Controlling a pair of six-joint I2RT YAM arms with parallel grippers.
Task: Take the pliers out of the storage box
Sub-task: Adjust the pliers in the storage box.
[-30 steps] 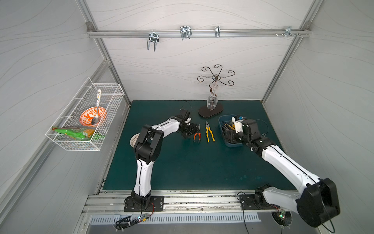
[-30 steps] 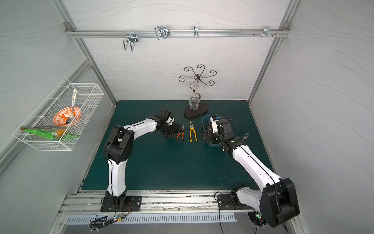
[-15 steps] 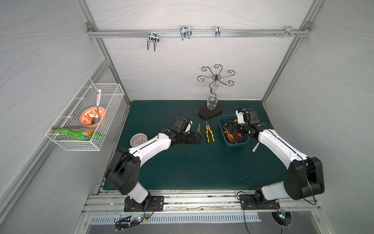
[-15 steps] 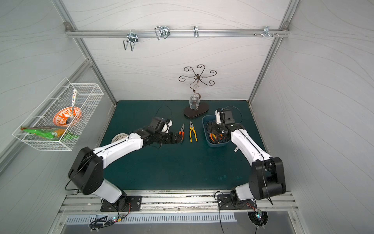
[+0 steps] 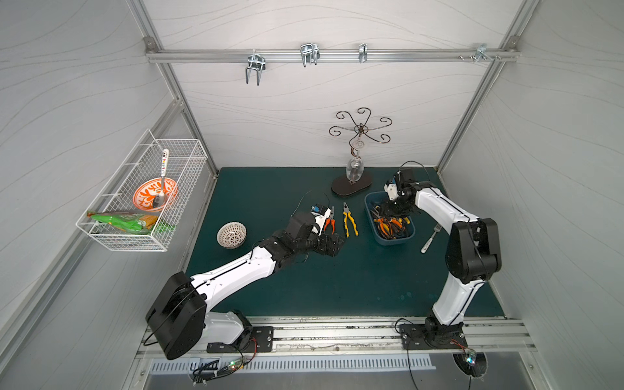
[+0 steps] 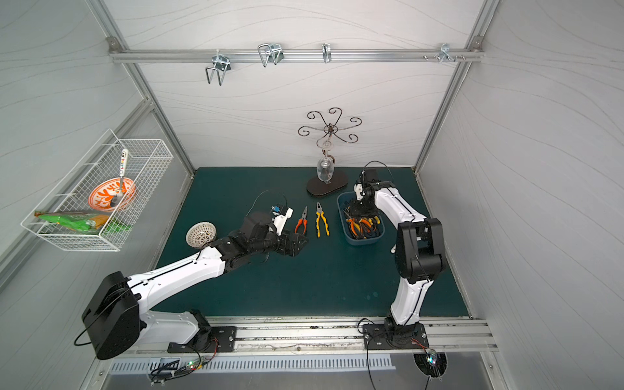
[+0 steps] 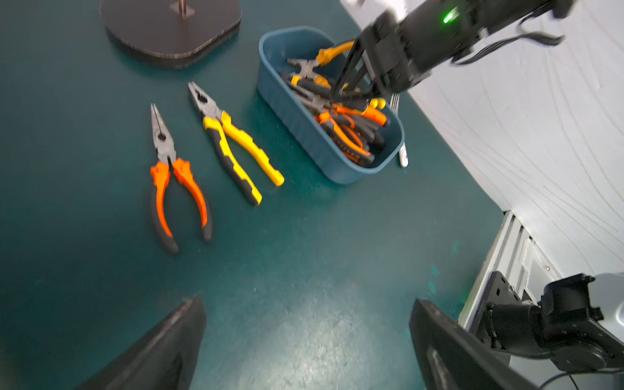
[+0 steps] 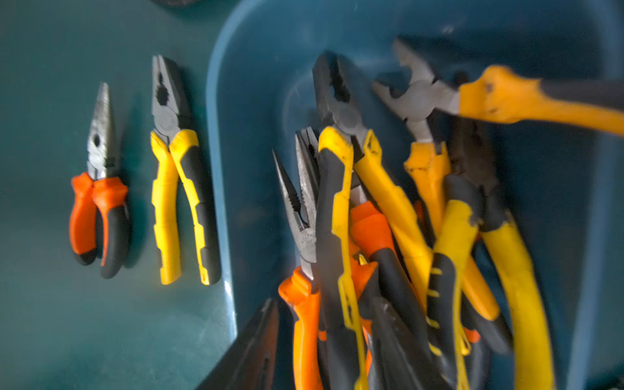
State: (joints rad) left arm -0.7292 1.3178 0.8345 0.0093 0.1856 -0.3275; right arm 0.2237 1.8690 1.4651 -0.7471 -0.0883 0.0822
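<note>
The left arm reaches low across the tabletop, the left hand spread wide and empty, just short of the orange-handled pliers and yellow-handled pliers, which lie side by side. Beyond them, the blue storage box holds the heaped pliers. The right arm arches down with the right hand dipped among them; I cannot tell whether it is pinching one.

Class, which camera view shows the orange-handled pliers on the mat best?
Left wrist: the orange pliers lie whole, close and clear. Right wrist shows them whole but blurred; both top views show them small.
</note>
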